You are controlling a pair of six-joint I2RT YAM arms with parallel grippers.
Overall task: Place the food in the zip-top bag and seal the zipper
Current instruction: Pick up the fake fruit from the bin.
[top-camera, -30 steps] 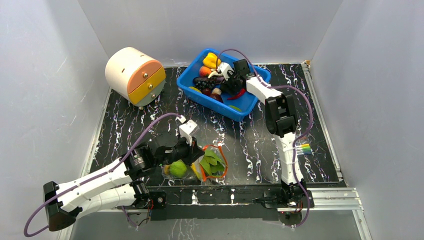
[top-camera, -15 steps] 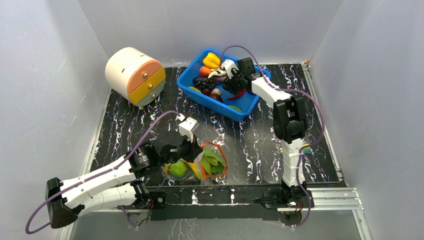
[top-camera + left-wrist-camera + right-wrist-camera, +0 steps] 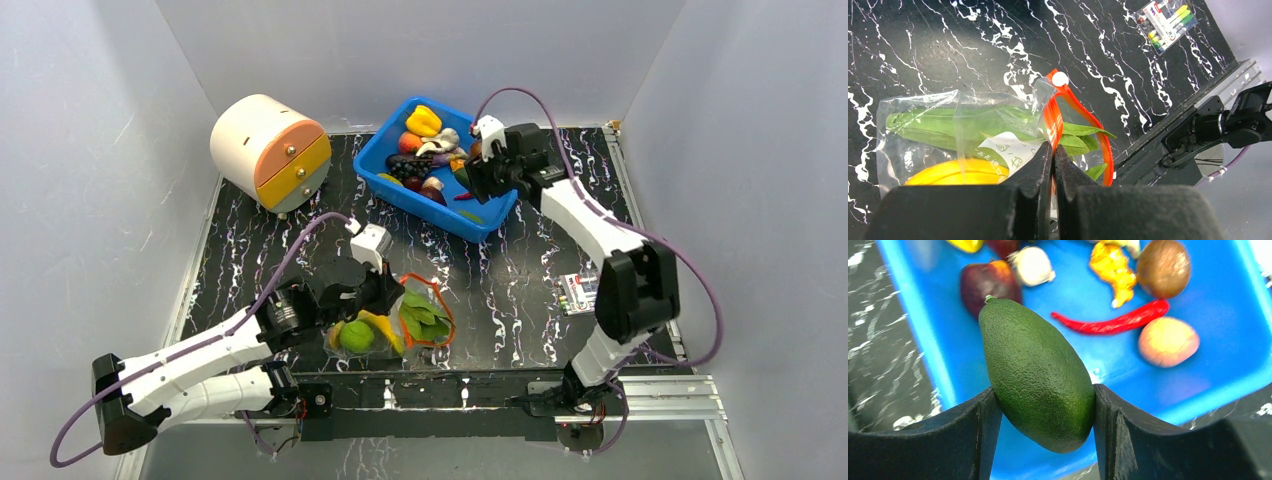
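The clear zip-top bag [image 3: 400, 330] lies at the near middle of the table, holding a banana [image 3: 383, 328], a lime [image 3: 356, 337] and green leaves [image 3: 424, 318]. My left gripper [image 3: 392, 297] is shut on the bag's orange-red zipper [image 3: 1054, 117] at the mouth, which stands open in a loop. The left wrist view shows the banana [image 3: 955, 172] and leaves [image 3: 963, 122] through the plastic. My right gripper [image 3: 1044, 390] is shut on a green avocado [image 3: 1038, 375] above the blue bin [image 3: 923, 325]. A red chili [image 3: 1118, 322] and a peach [image 3: 1168, 341] lie in the bin below.
The blue bin [image 3: 385, 155] at the back centre holds several more toy foods. A round cream drawer box [image 3: 270, 150] stands at the back left. A pack of markers [image 3: 578, 292] lies on the right. White walls close in three sides.
My right gripper has lifted the avocado out of the bin and its arm has swung right. My left gripper has shifted slightly, still holding the bag's mouth.
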